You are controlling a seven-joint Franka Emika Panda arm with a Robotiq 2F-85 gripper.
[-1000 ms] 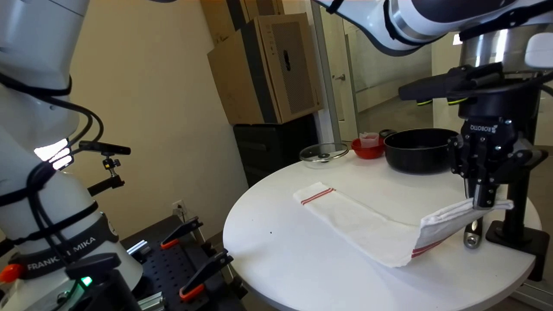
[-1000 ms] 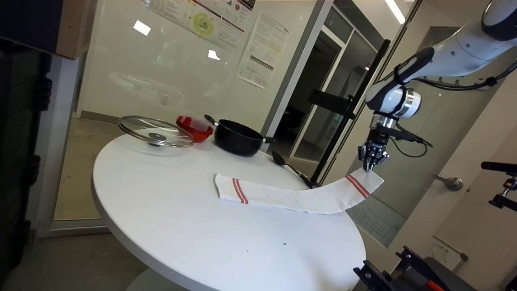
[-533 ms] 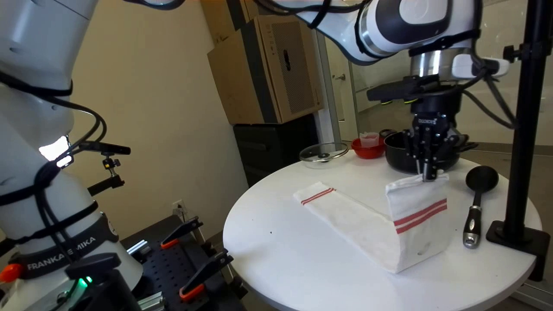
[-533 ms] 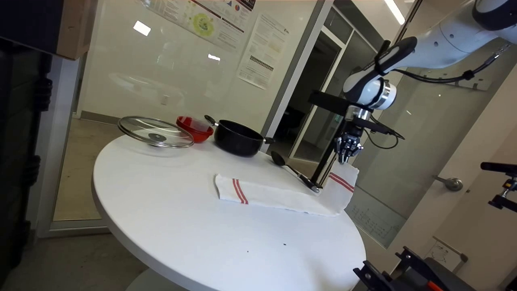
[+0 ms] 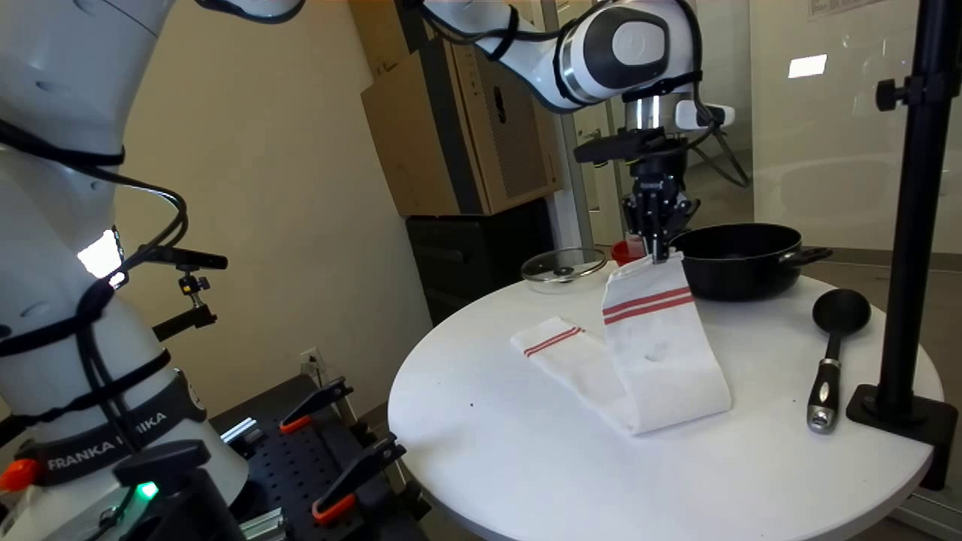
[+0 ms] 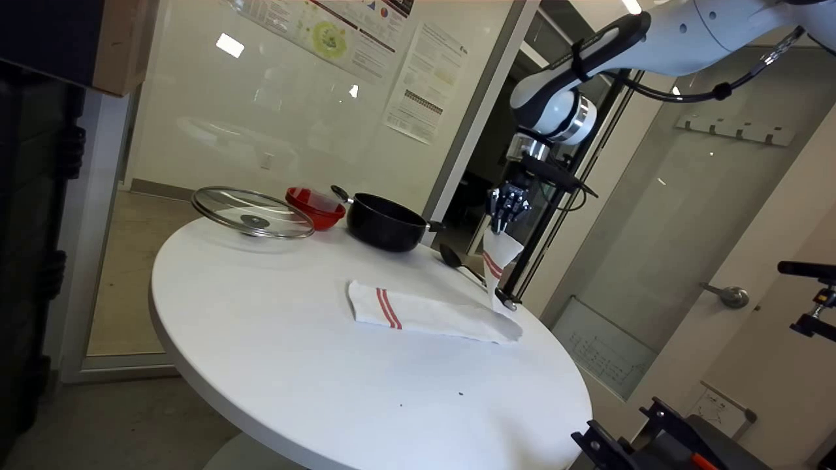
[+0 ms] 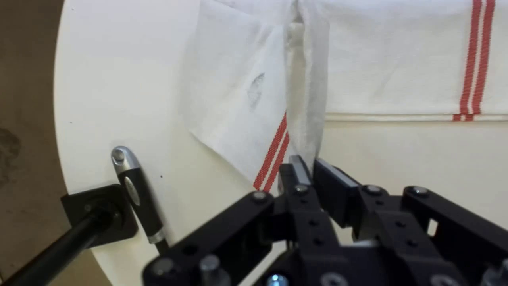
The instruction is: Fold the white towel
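You're pinching one striped end of the white towel in the end effector. In the wrist view its fingertips are pressing on the cloth from both sides, and in both exterior views you're holding that end up off the round white worktop.

Rest of the towel: the opposite end is lying flat on the worktop, its pair of red stripes facing up. You're seeing it doubled: in the wrist view two edges are showing along its long side. The bend is resting on the worktop, and the raised part is slanting up from it to the fingertips. A grey smudge is showing on that raised part, between its own red stripes and the bend.

Around it: the black pot is standing apart from the towel, near the worktop's edge. The red bowl is sitting between the pot and the glass lid; in an exterior view the end effector and towel are partly covering that bowl. The ladle is lying with its handle end just beside the base of the black stand. In an exterior view the raised cloth is hiding part of the ladle. Off to the side, a cardboard box is resting on a black cabinet near the wall.
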